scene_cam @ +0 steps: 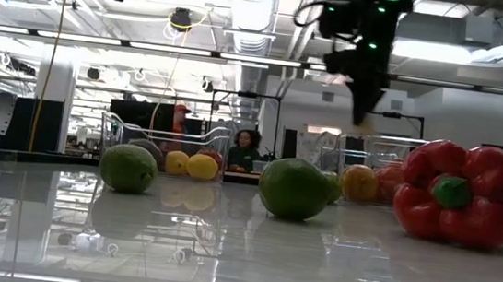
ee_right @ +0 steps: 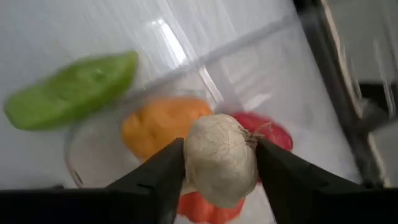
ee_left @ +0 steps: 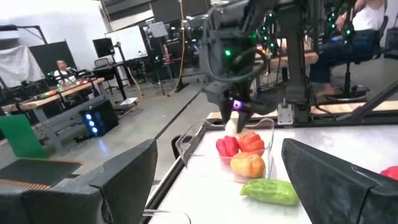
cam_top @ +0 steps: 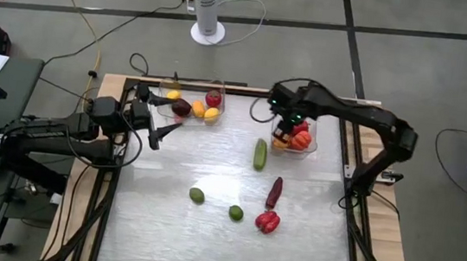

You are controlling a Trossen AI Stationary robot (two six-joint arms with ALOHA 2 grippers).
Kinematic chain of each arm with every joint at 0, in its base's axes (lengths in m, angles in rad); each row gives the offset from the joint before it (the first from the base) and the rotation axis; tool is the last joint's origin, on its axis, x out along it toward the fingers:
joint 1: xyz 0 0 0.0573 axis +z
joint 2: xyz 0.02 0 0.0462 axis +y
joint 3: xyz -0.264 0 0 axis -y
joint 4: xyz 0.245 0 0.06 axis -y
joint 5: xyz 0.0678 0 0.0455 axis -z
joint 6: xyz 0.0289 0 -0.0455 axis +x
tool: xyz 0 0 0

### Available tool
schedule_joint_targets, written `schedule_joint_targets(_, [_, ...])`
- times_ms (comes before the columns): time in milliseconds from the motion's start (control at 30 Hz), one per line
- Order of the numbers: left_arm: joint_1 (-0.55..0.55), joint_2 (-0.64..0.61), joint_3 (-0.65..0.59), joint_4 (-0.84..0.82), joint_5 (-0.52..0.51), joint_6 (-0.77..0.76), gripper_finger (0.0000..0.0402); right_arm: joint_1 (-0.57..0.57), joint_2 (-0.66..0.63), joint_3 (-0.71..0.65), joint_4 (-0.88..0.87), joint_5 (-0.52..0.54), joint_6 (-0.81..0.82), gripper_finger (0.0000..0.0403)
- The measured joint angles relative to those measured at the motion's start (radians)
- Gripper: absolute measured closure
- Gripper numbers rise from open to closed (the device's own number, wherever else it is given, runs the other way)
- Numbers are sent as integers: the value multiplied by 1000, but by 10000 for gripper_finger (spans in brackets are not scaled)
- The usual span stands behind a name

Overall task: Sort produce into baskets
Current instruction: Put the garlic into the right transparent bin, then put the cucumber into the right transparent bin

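Note:
My right gripper (ee_right: 219, 163) is shut on a white garlic bulb (ee_right: 219, 158) and hovers over the right clear basket (cam_top: 310, 145), which holds orange (ee_right: 158, 124) and red (ee_right: 270, 134) produce. It also shows in the left wrist view (ee_left: 233, 115). My left gripper (ee_left: 217, 186) is open and empty beside the left clear basket (cam_top: 220, 90), which holds yellow, dark purple, red and orange pieces. On the table lie a long green vegetable (cam_top: 260, 154), a dark red pepper (cam_top: 274, 191), two limes (cam_top: 197, 195) (cam_top: 235, 212) and a red bell pepper (cam_top: 267, 222). My right gripper pinches the garlic bulb by its two opposite sides (ee_right: 193, 155) between its two fingers (ee_right: 155, 180). The fingers come from above, pointing down. The bulb is lifted clear, above the produce in the right basket.
A white fan stand (cam_top: 207, 30) and cables lie on the floor beyond the table's far edge. The table's raised frame (cam_top: 356, 204) runs along its sides. People sit at desks in the room behind.

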Motion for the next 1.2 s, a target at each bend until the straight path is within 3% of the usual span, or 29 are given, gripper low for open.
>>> schedule_joint_targets(267, [0, 0, 0, 2, 0, -1, 70, 30, -110, -78, 38, 0, 145, 81])
schedule_joint_targets(400, [0, 0, 0, 5, -2, 7, 70, 137, -102, -77, 130, -1, 128, 73])
schedule_joint_targets(600, [0, 1, 0, 27, -3, 9, 70, 289, 35, -2, 181, 2, 53, 77])
schedule_joint_targets(733, [0, 1, 0, 25, -3, 10, 70, 359, 132, 85, 132, 28, -94, 77])
schedule_joint_targets(1033, [0, 1, 0, 15, -3, 26, 70, 450, 322, 147, -101, 252, -581, 76])
schedule_joint_targets(1200, [0, 1, 0, 1, -3, 27, 70, 458, 406, 147, -100, 361, -668, 76])
